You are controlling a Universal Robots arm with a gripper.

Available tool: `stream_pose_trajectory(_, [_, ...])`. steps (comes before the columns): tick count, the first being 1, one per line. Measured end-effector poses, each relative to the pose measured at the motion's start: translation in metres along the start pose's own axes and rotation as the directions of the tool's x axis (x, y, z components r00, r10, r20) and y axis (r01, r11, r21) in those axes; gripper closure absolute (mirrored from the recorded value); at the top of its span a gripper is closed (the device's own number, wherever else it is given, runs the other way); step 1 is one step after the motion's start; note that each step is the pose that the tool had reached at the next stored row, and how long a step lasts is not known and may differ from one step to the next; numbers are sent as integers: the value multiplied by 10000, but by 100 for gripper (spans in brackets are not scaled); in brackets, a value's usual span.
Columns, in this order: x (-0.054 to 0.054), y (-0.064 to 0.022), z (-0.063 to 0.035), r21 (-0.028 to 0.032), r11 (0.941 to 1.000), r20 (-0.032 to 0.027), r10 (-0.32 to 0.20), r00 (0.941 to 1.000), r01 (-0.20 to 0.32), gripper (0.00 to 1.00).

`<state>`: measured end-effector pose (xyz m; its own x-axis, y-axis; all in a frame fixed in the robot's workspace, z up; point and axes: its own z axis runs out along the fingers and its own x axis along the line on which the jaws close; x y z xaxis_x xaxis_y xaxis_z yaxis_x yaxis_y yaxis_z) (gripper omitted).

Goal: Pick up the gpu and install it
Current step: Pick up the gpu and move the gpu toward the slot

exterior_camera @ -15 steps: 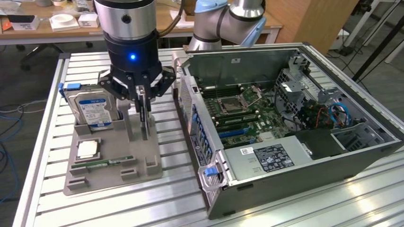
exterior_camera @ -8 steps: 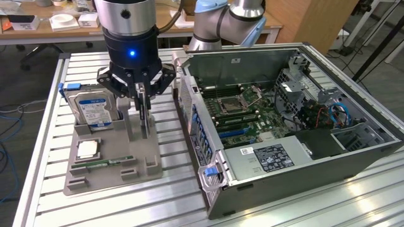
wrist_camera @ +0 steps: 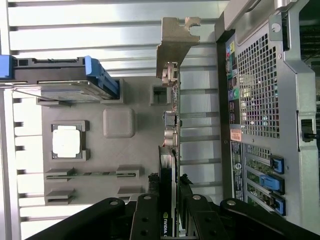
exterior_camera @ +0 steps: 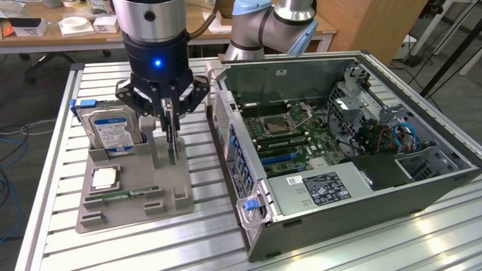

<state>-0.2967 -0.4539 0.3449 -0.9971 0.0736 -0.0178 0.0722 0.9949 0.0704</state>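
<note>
the pincer [exterior_camera: 170,121] is closed partway, clamping the top edge of the gpu [exterior_camera: 174,148]. the card stands upright on edge at the grey tray [exterior_camera: 128,212], between the hard drive [exterior_camera: 113,132] and the open computer case [exterior_camera: 324,226].

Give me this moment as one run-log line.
step: pick | gripper: shut on gpu | gpu: upright, at tray | case: open, gpu not in it
</note>
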Motion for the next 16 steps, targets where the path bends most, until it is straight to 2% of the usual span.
stream_pose_trajectory(16, [-2, 6, -85, -2, 10000, 2, 0, 10000, 0, 74])
